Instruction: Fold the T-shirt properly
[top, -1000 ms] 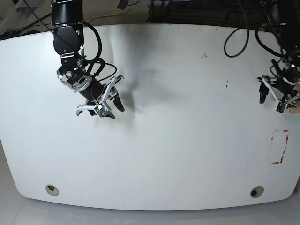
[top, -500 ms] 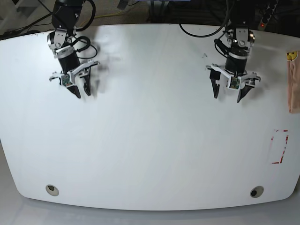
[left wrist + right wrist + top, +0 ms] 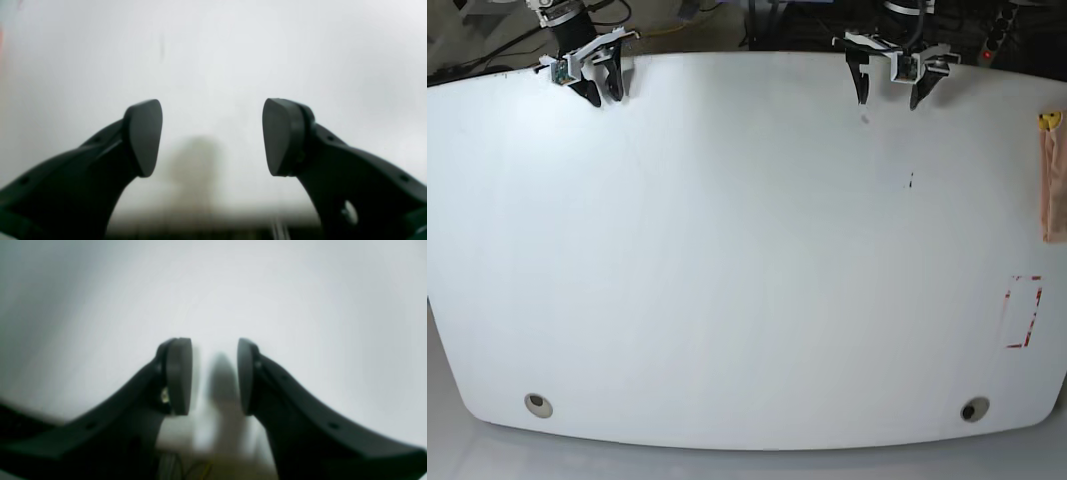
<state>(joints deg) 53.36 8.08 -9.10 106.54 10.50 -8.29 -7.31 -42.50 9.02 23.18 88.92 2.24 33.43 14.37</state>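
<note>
The peach T-shirt shows only as a narrow strip at the table's far right edge; most of it is out of view. My left gripper hangs over the table's far edge, right of centre, far from the shirt. In the left wrist view it is wide open and empty above bare white table. My right gripper is at the far left corner. In the right wrist view it is empty, its fingers parted by a narrow gap.
The white table has a red rectangle outline marked near its right edge and two round holes near the front. A small yellow item lies above the shirt. Cables run behind the far edge.
Both arms have pulled back from over the table to its far edge. The left gripper moved away from the right edge by the shirt. The right gripper's fingers have kept the same gap.
</note>
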